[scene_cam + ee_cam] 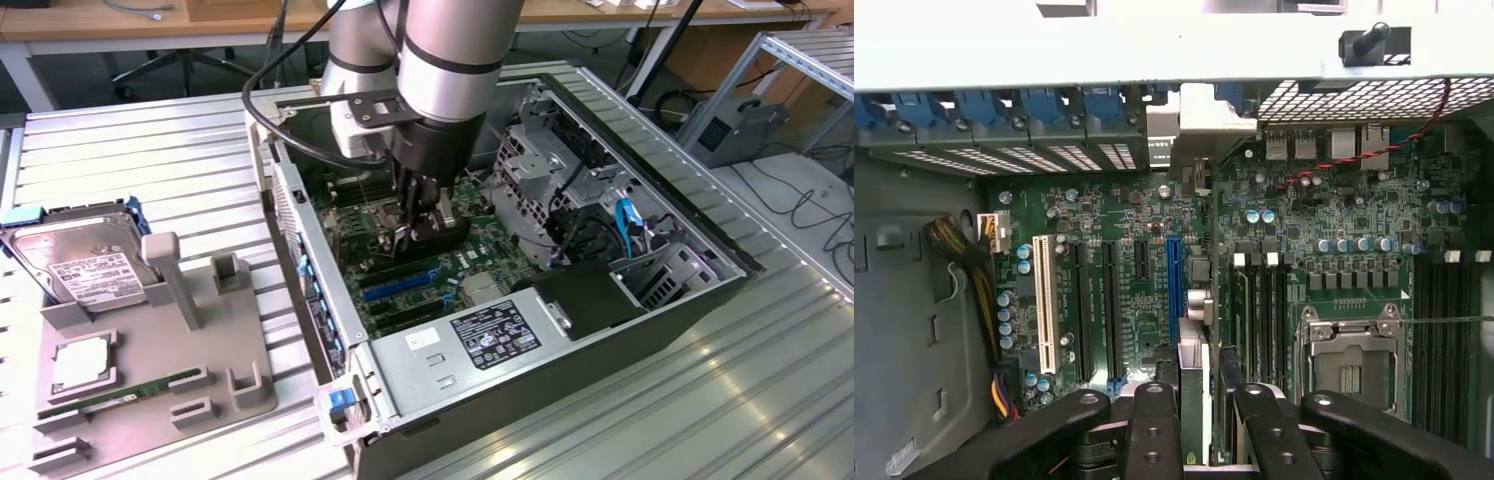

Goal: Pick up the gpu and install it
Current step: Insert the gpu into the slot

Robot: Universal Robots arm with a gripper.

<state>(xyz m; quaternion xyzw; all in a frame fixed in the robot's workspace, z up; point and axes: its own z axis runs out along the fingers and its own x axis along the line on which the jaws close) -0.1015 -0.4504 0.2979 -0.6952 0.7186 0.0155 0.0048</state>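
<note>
We see an open computer case [667,300] lying on its side on the ribbed metal worktop [160,170]; inside it sits a green motherboard [1114,210] with long slots; one slot is blue [1174,290], one is white [1044,310], the rest are black; there is a square silver socket [1349,360] on the board too; a bundle of yellow and black wires [969,260] runs along one inner wall; a red and black twisted wire [1354,160] crosses near the back ports; a row of blue clips [984,110] lines the back edge of the case.

The robot arm [447,60] reaches down into the case; its tool [1204,420] is clamped on the gpu [1194,380], a thin card held on its edge between the black fingers [1154,430]; in the wrist view the card sits just over the board, close to the end of the blue slot; we cannot tell if it touches the slot.

A grey box with a black sticker [497,330] sits in the near corner of the case; the sticker has white writing, too small for us to read.

On the exterior view's left a grey holder tray [174,390] stands on the worktop; in it are a silver hard drive [74,255] with a white label we cannot read, a small square chip [83,365], and a narrow green memory stick [127,392].
</note>
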